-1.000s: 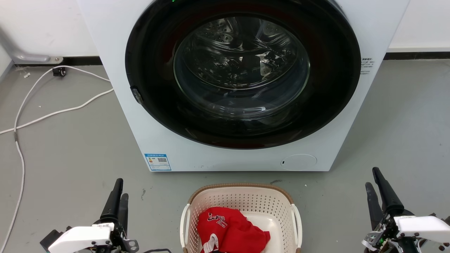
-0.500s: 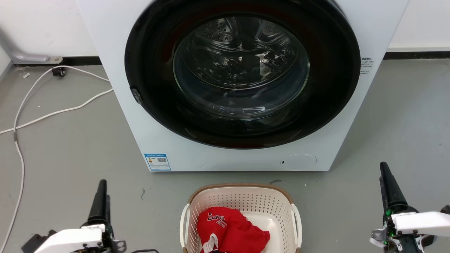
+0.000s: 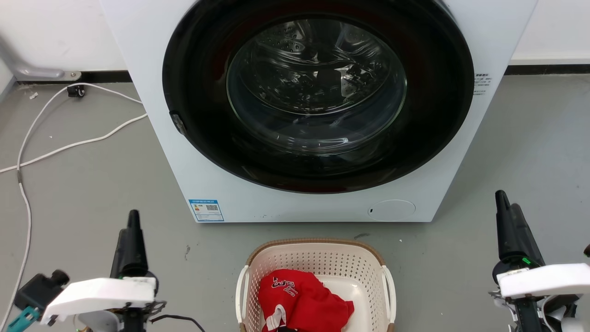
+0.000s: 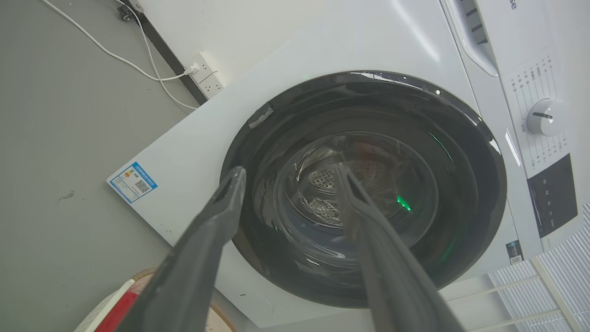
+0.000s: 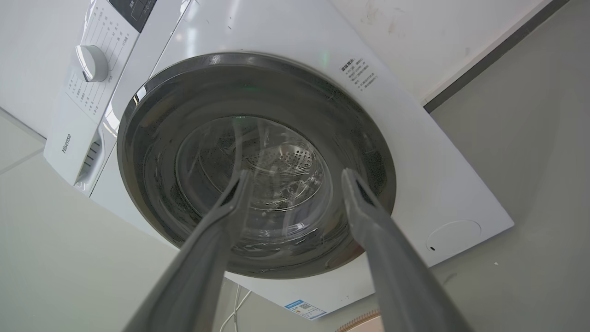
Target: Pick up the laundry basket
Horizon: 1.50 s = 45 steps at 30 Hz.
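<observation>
The cream perforated plastic laundry basket [image 3: 318, 262] with a brown woven-look rim stands on the grey floor [image 3: 92, 184] just before the white front-loading washing machine [image 3: 184, 175], with a red garment [image 3: 299, 302] inside. It lies between the left gripper [image 3: 132, 220] and the right gripper [image 3: 507, 203], apart from both. Each gripper's fingers are spread, holding nothing.

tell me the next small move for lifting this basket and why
Probably bring both pincers inward and down to the laundry basket's white side handles: the left pincer and right pincer are open, wide of the basket on either side, pointing at the washing machine, touching nothing.
</observation>
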### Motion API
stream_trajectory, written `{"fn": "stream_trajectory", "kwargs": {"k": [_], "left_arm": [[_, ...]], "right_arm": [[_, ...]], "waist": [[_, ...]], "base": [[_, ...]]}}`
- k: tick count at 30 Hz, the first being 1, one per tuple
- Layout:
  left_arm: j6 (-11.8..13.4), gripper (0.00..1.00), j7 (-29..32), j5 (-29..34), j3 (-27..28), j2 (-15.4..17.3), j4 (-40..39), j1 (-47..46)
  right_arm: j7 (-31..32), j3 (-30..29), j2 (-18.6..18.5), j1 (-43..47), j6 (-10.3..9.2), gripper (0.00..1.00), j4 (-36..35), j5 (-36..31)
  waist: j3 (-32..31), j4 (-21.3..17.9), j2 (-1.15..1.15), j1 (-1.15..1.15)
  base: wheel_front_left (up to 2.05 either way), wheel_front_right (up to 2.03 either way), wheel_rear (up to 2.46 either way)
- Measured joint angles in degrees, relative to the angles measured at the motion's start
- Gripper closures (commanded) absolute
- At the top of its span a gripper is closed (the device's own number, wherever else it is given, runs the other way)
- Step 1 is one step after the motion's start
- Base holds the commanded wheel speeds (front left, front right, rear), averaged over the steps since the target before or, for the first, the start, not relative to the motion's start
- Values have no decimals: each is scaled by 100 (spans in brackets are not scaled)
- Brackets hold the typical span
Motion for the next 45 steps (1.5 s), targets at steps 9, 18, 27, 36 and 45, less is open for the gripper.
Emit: {"fn": "stream_trajectory", "kwargs": {"k": [9, 18, 27, 36, 45], "left_arm": [[274, 0, -196, 1543, -748, 0, -504, 149], [298, 0, -350, 2759, -1162, 9, -681, 183], [605, 0, -479, 3520, -1690, 246, -816, 187], [839, 0, -620, 4023, -2170, 475, -664, 241], [1082, 0, -727, 4437, -2431, 597, -600, 225]], "right_arm": [[-201, 255, 0, 7, 1, 0, -390, -1273], [-349, 333, 0, 51, 2, 0, -548, -2221], [-495, 343, 0, 127, 2, 0, -594, -2922], [-608, 487, 0, 231, 2, 0, -452, -3375], [-728, 578, -1, 257, 2, 0, -400, -3719]], "waist": [[37, -19, 0, 0], [42, -34, 0, 0], [28, -43, 0, 0], [20, -48, 0, 0], [66, -68, 0, 0]], "base": [[0, 0, 0], [0, 0, 0], [0, 0, 0], [0, 0, 0], [0, 0, 0]]}}
